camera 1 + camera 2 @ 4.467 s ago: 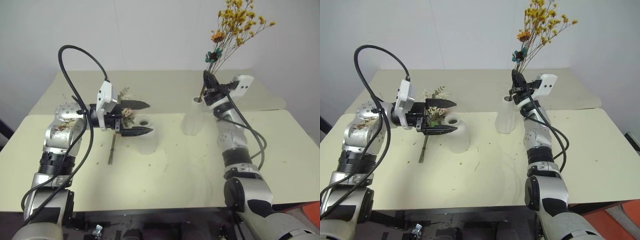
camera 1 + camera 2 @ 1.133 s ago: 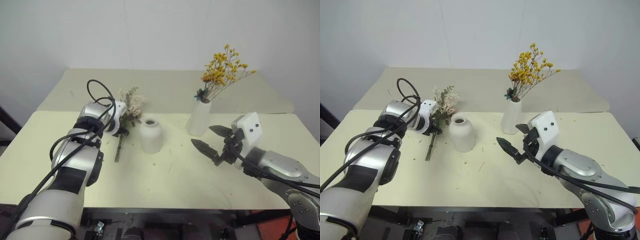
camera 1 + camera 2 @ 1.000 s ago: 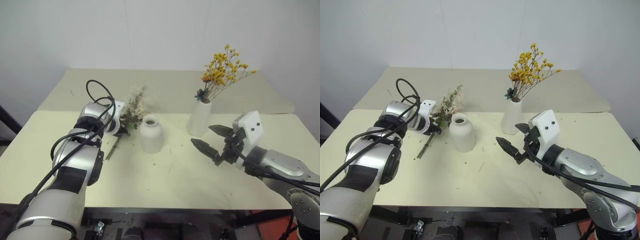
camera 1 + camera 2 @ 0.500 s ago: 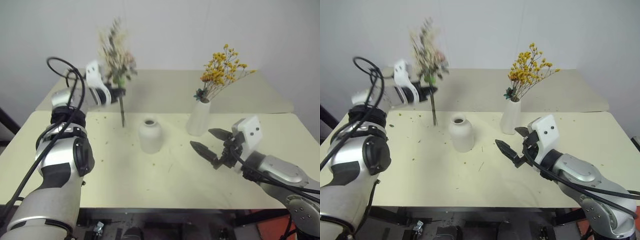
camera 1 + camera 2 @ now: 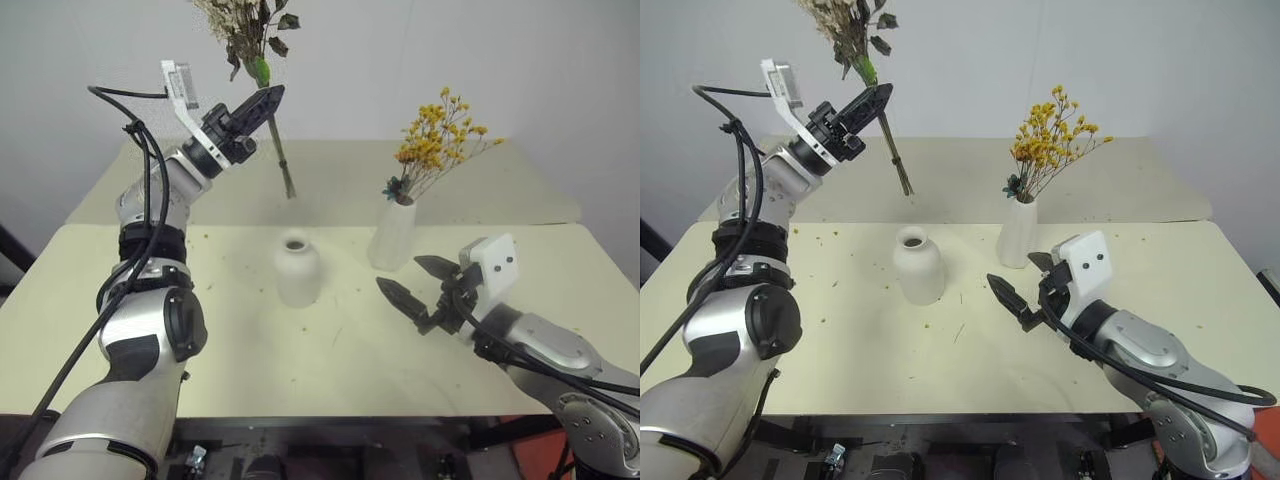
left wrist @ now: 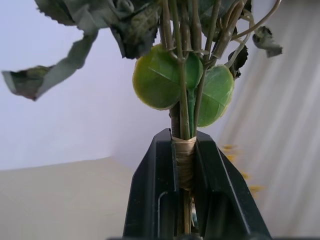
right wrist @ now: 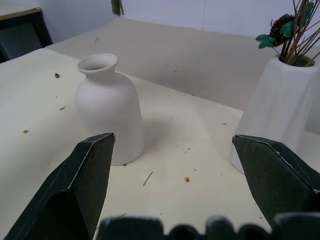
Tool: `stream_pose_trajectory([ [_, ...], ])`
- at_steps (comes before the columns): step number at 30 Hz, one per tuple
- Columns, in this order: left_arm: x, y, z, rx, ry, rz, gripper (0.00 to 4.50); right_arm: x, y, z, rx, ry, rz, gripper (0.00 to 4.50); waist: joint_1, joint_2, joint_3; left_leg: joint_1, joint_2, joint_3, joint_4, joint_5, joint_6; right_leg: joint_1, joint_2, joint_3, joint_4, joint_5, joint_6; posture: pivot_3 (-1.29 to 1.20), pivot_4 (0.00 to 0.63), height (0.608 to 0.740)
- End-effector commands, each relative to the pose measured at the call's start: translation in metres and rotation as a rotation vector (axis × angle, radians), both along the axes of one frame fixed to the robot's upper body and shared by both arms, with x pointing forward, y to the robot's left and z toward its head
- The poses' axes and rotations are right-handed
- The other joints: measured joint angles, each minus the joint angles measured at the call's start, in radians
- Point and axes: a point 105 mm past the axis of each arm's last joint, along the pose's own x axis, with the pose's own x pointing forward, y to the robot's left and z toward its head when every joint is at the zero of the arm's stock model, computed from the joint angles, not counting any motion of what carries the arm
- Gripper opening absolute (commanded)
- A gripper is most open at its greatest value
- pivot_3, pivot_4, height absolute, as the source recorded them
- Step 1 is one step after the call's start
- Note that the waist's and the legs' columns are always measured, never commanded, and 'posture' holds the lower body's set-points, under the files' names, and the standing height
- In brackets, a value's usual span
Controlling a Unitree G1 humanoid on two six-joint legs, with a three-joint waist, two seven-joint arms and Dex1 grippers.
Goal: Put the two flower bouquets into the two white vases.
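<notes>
My left gripper is raised high at the back left, shut on the wrapped stems of the pink-rose bouquet. The stems slant down, their ends in the air behind the short squat white vase. In the left wrist view the fingers clamp the taped stems under round green leaves. The yellow-orange bouquet stands in the tall white vase. My right gripper is open, low in front of the tall vase, pointing toward the short vase.
The pale yellow table is strewn with small plant bits. A second tabletop adjoins it behind, in front of a white wall.
My left gripper has lifted the rose bouquet off the table, high and rightward, and tilted it. The right gripper let go of the yellow bouquet in the tall vase earlier and has moved down in front of the vase.
</notes>
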Motion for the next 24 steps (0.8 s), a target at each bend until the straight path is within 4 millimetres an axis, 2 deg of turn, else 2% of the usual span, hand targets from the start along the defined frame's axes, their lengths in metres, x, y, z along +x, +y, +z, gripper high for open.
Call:
stream_pose_trajectory([
  [1, -0.014, -0.003, 0.003, 0.019, -0.083, -0.087, 0.14, -0.007, 0.002, 0.015, 0.006, -0.078, 0.009, 4.5, 0.002, 0.0, 0.0, 0.0, 0.0, 0.0, 0.0, 0.0, 0.0, 0.0, 0.0, 0.0, 0.0, 0.0, 0.0, 0.0, 0.15, 0.74],
  [6, -0.028, 0.004, -0.002, -0.015, -0.116, -0.215, 0.14, -0.007, 0.003, 0.016, 0.01, -0.086, 0.019, 4.5, 0.001, 0.0, 0.0, 0.0, 0.0, 0.0, 0.0, 0.0, 0.0, 0.0, 0.0, 0.0, 0.0, 0.0, 0.0, 0.0, 0.15, 0.74],
  [10, -0.032, 0.007, -0.007, -0.024, -0.109, -0.248, 0.14, -0.005, 0.002, 0.017, 0.006, -0.087, 0.021, 4.5, 0.001, 0.0, 0.0, 0.0, 0.0, 0.0, 0.0, 0.0, 0.0, 0.0, 0.0, 0.0, 0.0, 0.0, 0.0, 0.0, 0.15, 0.74],
  [24, -0.026, -0.008, -0.035, 0.041, -0.064, -0.257, 0.14, -0.005, 0.001, 0.02, 0.006, -0.096, 0.003, 4.5, 0.003, 0.0, 0.0, 0.0, 0.0, 0.0, 0.0, 0.0, 0.0, 0.0, 0.0, 0.0, 0.0, 0.0, 0.0, 0.0, 0.15, 0.74],
])
